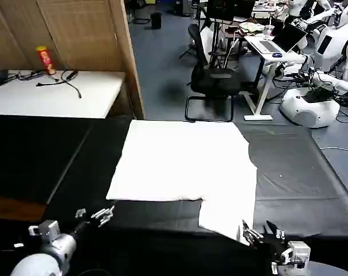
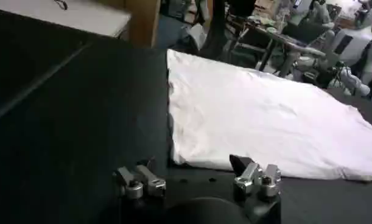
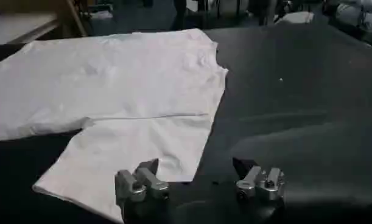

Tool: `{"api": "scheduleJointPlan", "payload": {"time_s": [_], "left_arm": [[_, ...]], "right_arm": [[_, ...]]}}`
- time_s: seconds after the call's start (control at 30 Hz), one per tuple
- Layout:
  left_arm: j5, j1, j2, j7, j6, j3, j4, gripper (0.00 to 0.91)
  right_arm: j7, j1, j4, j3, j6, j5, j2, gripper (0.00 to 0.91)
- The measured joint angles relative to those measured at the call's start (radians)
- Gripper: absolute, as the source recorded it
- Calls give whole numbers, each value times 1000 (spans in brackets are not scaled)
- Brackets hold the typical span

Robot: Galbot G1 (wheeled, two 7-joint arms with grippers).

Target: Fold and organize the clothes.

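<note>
The white T-shirt (image 1: 182, 164) lies flat on the black table cover (image 1: 300, 178), partly folded: a wide rectangular body with 1 narrower flap reaching toward the robot on its right side. No print shows on the upturned face.

The left gripper (image 1: 93, 215) hovers low over the bare black cover, just short of the shirt's near left corner and a little outside it. Its 2 fingers are spread apart and hold nothing. In the left wrist view the left gripper (image 2: 198, 182) faces the shirt (image 2: 265, 122), whose near hem runs across just ahead of the fingertips (image 2: 140, 182), apart from them; the cloth stretches away ahead and toward the robot's right.

The right gripper (image 1: 260, 233) sits at the near end of the flap, beside its near right corner. Its fingers are also spread wide, released, with the flap's edge lying loose between them. In the right wrist view the right gripper (image 3: 201, 182) has 1 finger (image 3: 143, 179) over the flap's near edge, though whether it touches the cloth cannot be told, and the other finger over bare cover. From here the shirt (image 3: 125, 91) spreads ahead and toward the robot's left.

Beyond the table, past both grippers, stand a black office chair (image 1: 211, 77), a white side table (image 1: 53, 92) with cables and a red can (image 1: 45, 59).
</note>
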Motion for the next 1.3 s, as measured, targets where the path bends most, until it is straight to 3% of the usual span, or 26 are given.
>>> {"api": "scheduleJointPlan", "payload": {"time_s": [0.37,0.43,0.47,0.57,0.6,0.63,0.67,0.7,0.77,0.97,1.3], "left_arm": [[69,-56,-17,12,2,33,71,848],[75,-66,-18,12,1,36,86,761],[76,-70,-18,13,-2,38,93,761],[74,-85,-21,14,-10,42,116,458],[74,-90,-23,14,-11,44,122,156],[73,-95,-23,15,-13,46,127,78],[73,-98,-25,15,-14,49,131,10],[74,-101,-26,15,-15,52,135,0],[74,-102,-28,17,-16,55,138,0],[71,-88,-31,26,-20,60,132,0],[64,-26,-23,-17,0,30,44,0]], "right_arm": [[3,22,-33,-30,-4,-27,21,878],[5,19,-34,-29,-5,-28,22,770],[5,17,-34,-28,-5,-28,22,761],[4,13,-30,-27,-9,-28,23,663],[4,13,-30,-27,-9,-28,24,507],[3,12,-30,-28,-9,-29,26,371],[3,12,-30,-29,-9,-29,26,293],[4,11,-30,-30,-9,-30,28,156],[6,8,-25,-31,-10,-31,29,68],[35,-11,6,-27,-28,-34,31,20],[97,-133,156,-1,-93,-32,28,0]]}}
